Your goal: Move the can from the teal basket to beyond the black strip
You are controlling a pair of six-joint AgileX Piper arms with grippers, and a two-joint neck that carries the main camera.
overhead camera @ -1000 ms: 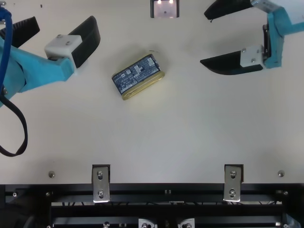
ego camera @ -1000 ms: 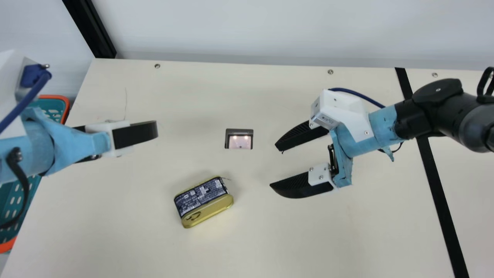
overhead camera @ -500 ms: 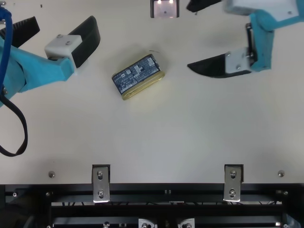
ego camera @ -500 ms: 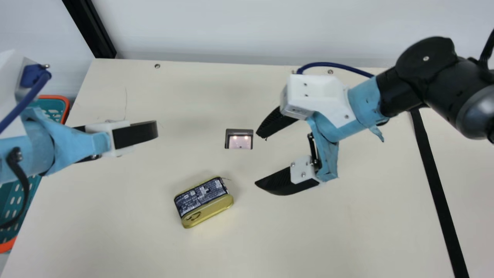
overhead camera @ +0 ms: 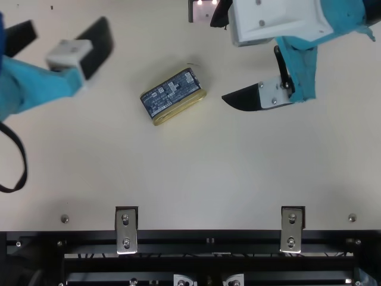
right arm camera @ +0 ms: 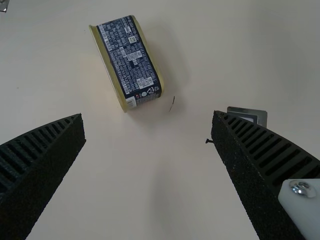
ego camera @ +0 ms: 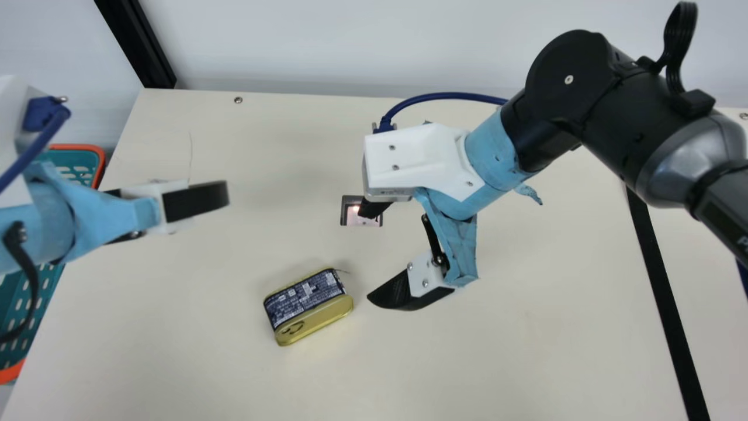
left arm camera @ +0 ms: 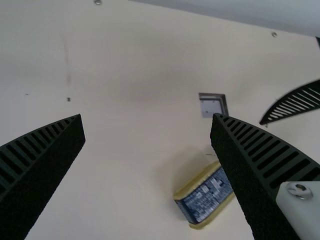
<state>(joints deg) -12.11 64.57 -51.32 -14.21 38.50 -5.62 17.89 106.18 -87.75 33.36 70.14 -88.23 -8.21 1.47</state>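
The gold can with a dark blue label (ego camera: 307,304) lies on the cream table between the arms. Just right of it in the main view stands my right gripper (ego camera: 364,256), open and holding nothing. My left gripper (overhead camera: 68,25), open too, is left of the can in the top view. The teal basket (ego camera: 82,153) with its orange rim is at the main view's far left, partly behind my left arm. The black strip (ego camera: 660,280) runs down the table's right side. Left wrist view: left gripper (left arm camera: 147,117), can (left arm camera: 207,195) partly behind one finger. Right wrist view: right gripper (right arm camera: 147,116), can (right arm camera: 131,60).
A small lit square fixture (ego camera: 352,217) is set in the table beyond the can, partly covered by a right finger. My right forearm crosses above the upper part of the black strip. Metal brackets (overhead camera: 126,229) sit along the table's near edge.
My right gripper has moved left across the table, closer to the can, staying open. My left gripper has shifted slightly left. The can lies where it was.
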